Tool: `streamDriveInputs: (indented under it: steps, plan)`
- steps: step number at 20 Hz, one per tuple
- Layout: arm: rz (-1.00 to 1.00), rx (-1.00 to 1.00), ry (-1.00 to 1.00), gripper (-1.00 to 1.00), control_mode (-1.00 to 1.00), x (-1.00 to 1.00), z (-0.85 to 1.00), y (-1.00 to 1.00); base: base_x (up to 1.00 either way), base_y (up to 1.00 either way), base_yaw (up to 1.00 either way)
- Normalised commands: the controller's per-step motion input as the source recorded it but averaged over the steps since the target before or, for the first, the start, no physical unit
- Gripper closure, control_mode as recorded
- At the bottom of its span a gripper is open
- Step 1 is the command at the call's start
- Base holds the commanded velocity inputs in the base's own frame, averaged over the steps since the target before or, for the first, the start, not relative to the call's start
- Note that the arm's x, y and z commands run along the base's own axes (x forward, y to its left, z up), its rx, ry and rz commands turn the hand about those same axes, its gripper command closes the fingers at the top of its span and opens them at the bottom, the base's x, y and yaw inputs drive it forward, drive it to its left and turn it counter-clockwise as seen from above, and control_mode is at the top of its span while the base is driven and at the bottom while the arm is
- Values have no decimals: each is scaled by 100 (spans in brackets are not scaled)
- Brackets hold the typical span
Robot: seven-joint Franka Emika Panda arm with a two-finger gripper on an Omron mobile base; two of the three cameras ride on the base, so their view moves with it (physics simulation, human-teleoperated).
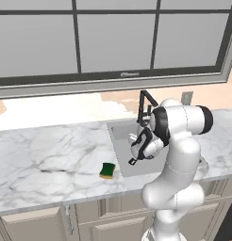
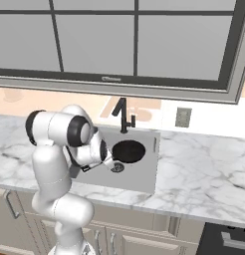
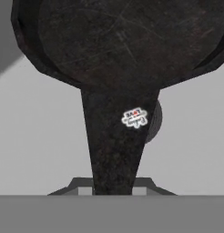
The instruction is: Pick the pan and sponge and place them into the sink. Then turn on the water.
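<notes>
In the left base view, the marble surface [image 1: 47, 155] runs along the wall under a wide window [image 1: 113, 37]. The sponge [image 1: 107, 170], green on top with a yellow base, lies flat on the surface just beside the sink's left front corner, outside the basin and apart from everything else. Right of it is the sink [image 1: 119, 132], a grey recessed basin, with the black faucet [image 1: 145, 104] standing at its back edge. The white arm bends down over the basin and hides much of it.

In the right base view, the pan [image 2: 128, 151] sits in the sink [image 2: 147, 172], its round black body near the back of the basin below the faucet [image 2: 123, 114], with the handle running toward the arm's hand at the left. The round drain [image 2: 117, 168] shows just in front of the pan. A grey wall outlet [image 2: 183, 117] is mounted to the right above the surface.

In the hand view, the pan's handle [image 3: 116, 145] runs straight down to the gripper [image 3: 114, 190], which is pinched on the handle's end.
</notes>
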Motion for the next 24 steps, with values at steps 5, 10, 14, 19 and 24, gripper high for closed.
streamDriveInputs:
  steps: [5,10,14,19,24]
  plan:
    - [0,0,-1,100,-100,6,-49,8,0,0,0]
    - [0,0,-1,100,-100,12,-52,3,0,0,0]
    - [0,0,-2,100,-100,8,-37,1,0,0,0]
    - [0,0,-2,-100,-100,0,-17,5,0,0,0]
    - [0,0,0,-100,-100,2,10,0,0,0,0]
